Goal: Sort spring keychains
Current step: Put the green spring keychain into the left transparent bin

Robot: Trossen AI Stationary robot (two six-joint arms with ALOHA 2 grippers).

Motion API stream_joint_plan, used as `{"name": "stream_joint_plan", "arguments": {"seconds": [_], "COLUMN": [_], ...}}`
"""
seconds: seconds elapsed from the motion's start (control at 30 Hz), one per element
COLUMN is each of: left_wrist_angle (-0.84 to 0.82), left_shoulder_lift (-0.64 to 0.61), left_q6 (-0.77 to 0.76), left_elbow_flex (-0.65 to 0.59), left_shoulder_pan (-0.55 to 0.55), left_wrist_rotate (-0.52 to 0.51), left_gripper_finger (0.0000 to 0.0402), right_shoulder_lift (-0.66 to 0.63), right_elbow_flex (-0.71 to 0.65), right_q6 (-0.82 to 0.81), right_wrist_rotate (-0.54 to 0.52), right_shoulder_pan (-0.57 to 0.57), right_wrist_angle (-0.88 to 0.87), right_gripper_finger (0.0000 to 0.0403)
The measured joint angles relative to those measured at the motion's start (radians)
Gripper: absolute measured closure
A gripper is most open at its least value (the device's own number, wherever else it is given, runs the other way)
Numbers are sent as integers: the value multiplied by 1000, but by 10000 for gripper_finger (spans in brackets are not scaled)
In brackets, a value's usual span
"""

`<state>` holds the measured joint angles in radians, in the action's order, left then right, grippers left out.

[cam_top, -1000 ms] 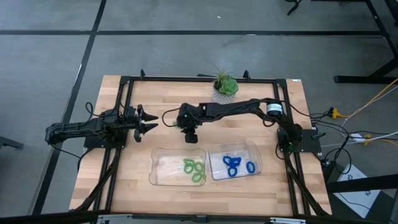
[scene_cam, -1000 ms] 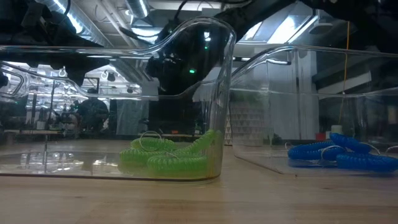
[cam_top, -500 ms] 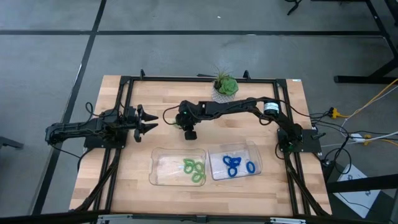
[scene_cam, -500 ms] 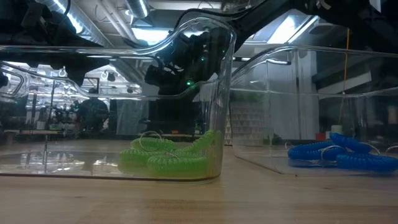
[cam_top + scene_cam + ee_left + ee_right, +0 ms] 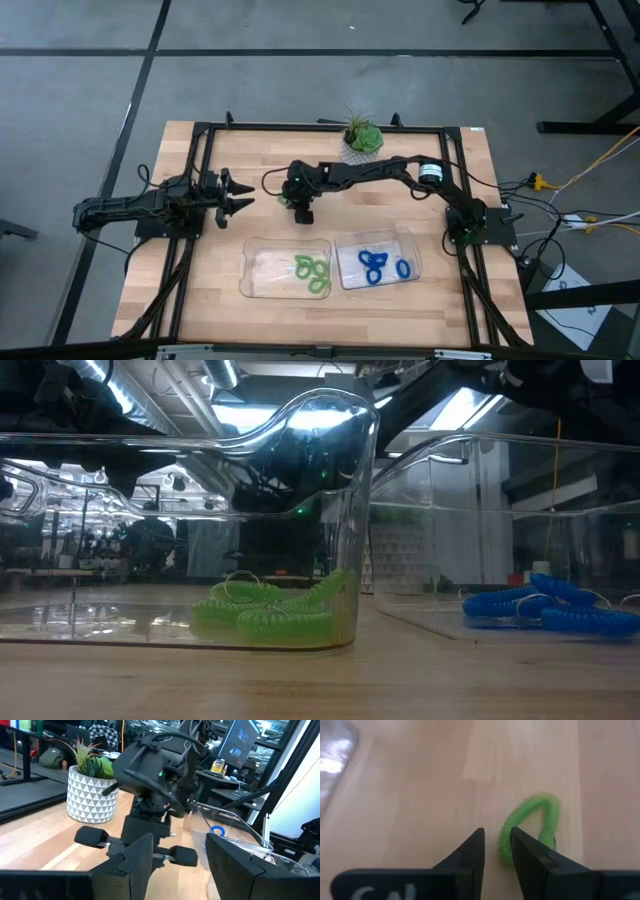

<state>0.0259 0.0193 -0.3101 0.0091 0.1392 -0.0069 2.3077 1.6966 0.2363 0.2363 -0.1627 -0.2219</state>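
Note:
A light green spring keychain [image 5: 532, 812] lies flat on the wood in the right wrist view. My right gripper [image 5: 496, 834] points down over it, just beyond the left tray's far edge [image 5: 303, 213]. Its fingers are a narrow gap apart, and one side of the coil [image 5: 505, 845] lies between them. In the high view the gripper hides this keychain. Several green keychains [image 5: 313, 272] lie in the left clear tray [image 5: 258, 268]. Several blue ones [image 5: 376, 265] lie in the right tray [image 5: 410, 250]. My left gripper [image 5: 243, 196] waits open at the table's left. My right gripper comes at the green keychain from above, with one side of the loop [image 5: 505, 845] between its fingers. Bare wood shows between the coil and one finger. The other finger [image 5: 525, 851] overlaps the coil, and I cannot tell whether it touches. The keychain lies on the table.
A potted plant in a white patterned pot [image 5: 362, 138] stands near the table's far edge, behind my right arm. The two clear trays sit side by side near the near edge [image 5: 300, 510]. Black frame rails [image 5: 196, 160] run along the table's left, right and far sides.
My right gripper has come down a little toward the table, and still shows behind the left tray in the low view. The keychains in the trays lie as before.

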Motion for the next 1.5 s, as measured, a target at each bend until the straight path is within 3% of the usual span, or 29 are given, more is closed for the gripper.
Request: {"name": "stream_joint_plan", "arguments": {"seconds": [0.37,0.6,0.93,1.17,1.5], "left_wrist_angle": [-1,0,0,0,0], "left_shoulder_lift": [0,0,0,0,0], "left_q6": [0,0,0,0,0], "left_elbow_flex": [0,0,0,0,0], "left_shoulder_pan": [0,0,0,0,0], "left_wrist_rotate": [0,0,0,0,0], "left_gripper_finger": [224,224,224,224,224], "right_shoulder_lift": [23,24,23,19,-78], "right_elbow_flex": [4,18,17,16,7], "right_q6": [7,11,7,-29,-29], "right_wrist_rotate": [-87,-81,-80,-2,-9], "right_shoulder_pan": [-3,-16,-16,-18,-46], "right_wrist_angle": [-15,-72,-105,-122,-232], "right_gripper_finger": [308,310,389,382,394]}}
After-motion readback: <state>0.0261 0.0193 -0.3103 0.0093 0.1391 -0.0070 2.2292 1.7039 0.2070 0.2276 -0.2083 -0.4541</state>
